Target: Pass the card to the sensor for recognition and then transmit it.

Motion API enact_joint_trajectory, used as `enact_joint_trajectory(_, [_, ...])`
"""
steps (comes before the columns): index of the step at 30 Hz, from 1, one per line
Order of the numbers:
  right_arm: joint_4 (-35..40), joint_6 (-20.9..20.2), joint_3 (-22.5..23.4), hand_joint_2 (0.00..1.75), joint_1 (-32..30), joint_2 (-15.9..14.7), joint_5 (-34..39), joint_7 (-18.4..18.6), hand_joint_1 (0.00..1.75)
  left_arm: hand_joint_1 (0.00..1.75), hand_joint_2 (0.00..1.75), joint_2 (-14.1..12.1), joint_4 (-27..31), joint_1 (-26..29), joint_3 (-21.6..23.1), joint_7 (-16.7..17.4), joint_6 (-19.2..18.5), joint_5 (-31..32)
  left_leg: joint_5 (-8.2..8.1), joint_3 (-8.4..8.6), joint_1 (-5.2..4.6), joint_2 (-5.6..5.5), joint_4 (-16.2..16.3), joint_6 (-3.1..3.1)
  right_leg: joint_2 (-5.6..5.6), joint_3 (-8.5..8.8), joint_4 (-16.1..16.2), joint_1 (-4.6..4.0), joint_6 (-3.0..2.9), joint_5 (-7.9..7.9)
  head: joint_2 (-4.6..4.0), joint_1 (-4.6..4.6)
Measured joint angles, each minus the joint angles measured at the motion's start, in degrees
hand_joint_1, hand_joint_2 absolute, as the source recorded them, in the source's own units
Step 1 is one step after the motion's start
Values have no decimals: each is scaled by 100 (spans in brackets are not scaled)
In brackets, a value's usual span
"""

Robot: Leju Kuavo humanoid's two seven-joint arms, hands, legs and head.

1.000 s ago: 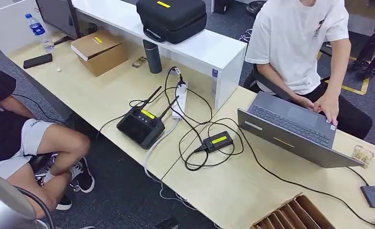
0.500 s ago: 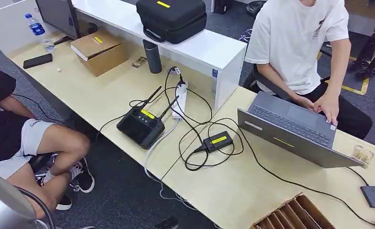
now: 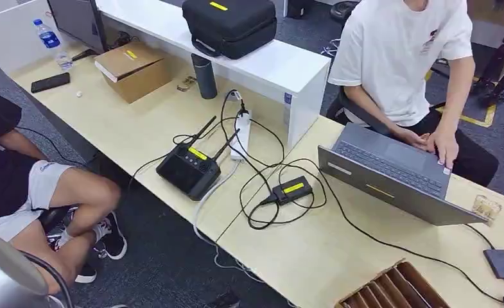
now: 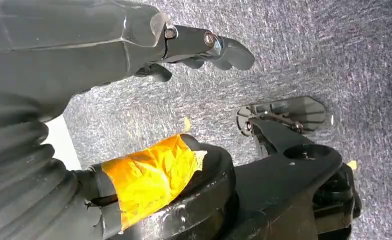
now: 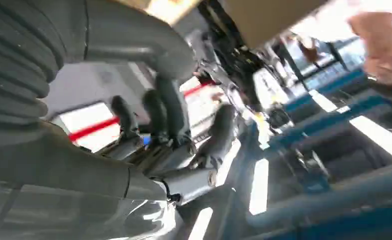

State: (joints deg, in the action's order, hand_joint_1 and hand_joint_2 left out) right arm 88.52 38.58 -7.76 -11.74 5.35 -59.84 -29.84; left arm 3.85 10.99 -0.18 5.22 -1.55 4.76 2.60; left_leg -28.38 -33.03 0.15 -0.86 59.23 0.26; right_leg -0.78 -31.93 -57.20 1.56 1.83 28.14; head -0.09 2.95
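The head view looks down from high at the desk [image 3: 140, 128]; the left wrist view looks close at grey floor [image 4: 333, 50]

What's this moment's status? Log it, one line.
left hand over grey carpet, holding nothing | right hand blurred, grip unclear | small black yellow-labelled box on beige table, cabled

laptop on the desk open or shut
Open. The laptop has its lid folded far back, the keyboard faces up, and a person's hand rests beside the touchpad at its far corner.
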Motion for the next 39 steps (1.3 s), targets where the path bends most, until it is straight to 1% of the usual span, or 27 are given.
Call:
enact_joint_trajectory(1, [70,-96,-118,175,0,-145,-346,511,0,0,175,0,0,0,0,4,-4,7,0,0,1,-2,0,0,1,1,0,0,-1,1,0,-2])
enact_joint_trajectory(2, [129,-212,-285,175,-2,-348,-678,1281,0,0,175,0,0,1,0,18,-20,15,0,-2,1,-5,0,0,3,3,0,0,-1,1,0,-2])
enact_joint_trajectory(3, [188,-359,-481,175,-5,-580,-841,2186,0,0,175,-2,0,2,0,26,-53,26,0,-4,0,-6,1,0,4,4,1,2,-1,1,0,-4])
enact_joint_trajectory(4, [251,-536,-661,175,-2,-799,-913,2865,0,0,175,-7,0,3,0,31,-66,31,0,-5,-3,-6,1,1,4,5,1,5,0,0,0,-2])
enact_joint_trajectory(5, [326,-739,-829,175,4,-1043,-954,3377,0,0,175,-11,0,3,0,44,-79,39,0,-6,-7,-4,2,1,4,5,2,10,1,-1,0,-7])
enact_joint_trajectory(6, [420,-995,-1007,175,5,-1306,-1004,3661,0,0,175,-22,0,1,0,50,-98,41,-1,-5,-9,-3,3,3,2,4,2,12,7,-5,0,-2])
enact_joint_trajectory(8, [572,-1476,-1260,175,17,-1682,-1002,3950,0,0,175,-35,0,-3,0,57,-118,44,-2,-5,-10,-3,7,4,2,4,4,12,11,-8,0,-2])
enact_joint_trajectory(10, [708,-1928,-1460,175,46,-2007,-947,4126,0,0,175,-42,0,-1,0,57,-122,44,-2,-5,-10,-6,8,4,3,4,5,12,13,-9,0,0])
enact_joint_trajectory(13, [826,-2291,-1626,175,112,-2363,-886,4237,0,0,175,-48,0,1,0,57,-125,44,-2,-5,-9,-7,8,4,4,4,4,10,13,-9,0,-4])
enact_joint_trajectory(16, [891,-2380,-1757,175,154,-2561,-871,4256,0,0,175,-52,0,-1,-2,57,-131,33,-2,-4,-8,-7,8,4,4,3,4,8,13,-9,0,-2])
enact_joint_trajectory(20, [904,-2411,-1873,175,210,-2662,-873,4259,0,0,175,-52,0,0,-2,57,-131,20,-2,-3,-6,-6,6,3,4,3,2,7,12,-8,0,-2])
enact_joint_trajectory(24, [933,-2347,-1932,175,250,-2706,-919,4250,0,0,175,-52,0,0,-4,57,-120,4,-1,-3,-6,-7,6,3,4,4,2,8,12,-8,0,-2])
enact_joint_trajectory(32, [1383,-1672,-1971,175,171,-2708,-1221,4215,0,0,175,-50,0,2,-55,57,-61,-53,-2,-3,-7,-6,6,4,4,3,2,8,12,-8,0,-2])
enact_joint_trajectory(39, [1724,-1464,-1962,175,59,-2719,-1334,4215,0,0,175,-46,0,3,-70,57,-50,-61,-2,-3,-7,-6,6,4,3,3,2,8,12,-8,0,-2])
